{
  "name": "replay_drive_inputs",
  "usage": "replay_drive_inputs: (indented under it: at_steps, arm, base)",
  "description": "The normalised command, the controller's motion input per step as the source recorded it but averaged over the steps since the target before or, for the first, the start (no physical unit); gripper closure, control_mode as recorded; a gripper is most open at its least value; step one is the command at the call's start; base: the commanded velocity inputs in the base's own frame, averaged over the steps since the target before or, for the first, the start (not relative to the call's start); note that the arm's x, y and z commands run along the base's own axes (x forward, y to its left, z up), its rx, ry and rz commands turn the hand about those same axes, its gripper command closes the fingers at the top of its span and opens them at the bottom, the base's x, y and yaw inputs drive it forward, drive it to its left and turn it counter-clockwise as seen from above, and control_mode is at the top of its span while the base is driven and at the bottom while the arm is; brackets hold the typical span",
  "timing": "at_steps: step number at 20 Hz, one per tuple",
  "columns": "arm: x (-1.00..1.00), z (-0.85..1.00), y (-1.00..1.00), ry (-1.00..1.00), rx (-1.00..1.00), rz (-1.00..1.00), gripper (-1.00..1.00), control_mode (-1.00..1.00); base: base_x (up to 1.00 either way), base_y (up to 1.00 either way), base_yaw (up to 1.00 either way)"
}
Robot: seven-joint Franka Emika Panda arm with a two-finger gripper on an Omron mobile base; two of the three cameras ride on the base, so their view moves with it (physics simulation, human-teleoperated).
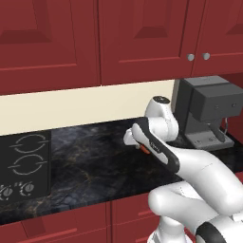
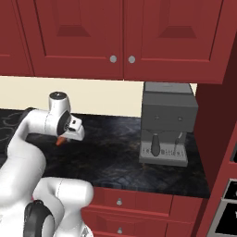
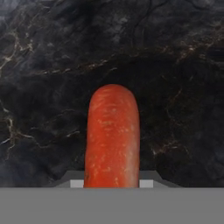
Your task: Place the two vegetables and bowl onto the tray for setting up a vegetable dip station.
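An orange-red carrot, one of the two vegetables, stands up between my fingertips in the hand view, with dark marble counter behind it. My gripper is shut on the carrot. From the base cameras only its orange tip peeks out under the white hand: carrot, carrot. The gripper hangs a little above the counter, left of the coffee machine. The other vegetable, the bowl and the tray are out of view.
A grey coffee machine stands on the counter at the right against the wall. A black stovetop lies at the left. Red cabinets hang overhead. Dark counter stretches between stove and arm.
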Motion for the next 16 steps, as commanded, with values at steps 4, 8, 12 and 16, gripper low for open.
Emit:
replay_drive_inputs:
  at_steps: [4,8,12,16]
  arm:
    - [-0.38,0.19,0.07,0.0,-0.04,0.0,1.0,-1.0]
    - [-0.28,0.12,0.07,0.0,-0.04,0.0,1.0,-1.0]
    - [-0.1,0.03,0.05,-0.01,-0.01,0.01,1.0,-1.0]
    - [0.0,0.0,0.0,0.0,0.0,0.0,1.0,-1.0]
  base:
    - [0.0,0.0,0.0]
    - [0.0,0.0,0.0]
    - [0.0,0.0,0.0]
    - [0.0,0.0,0.0]
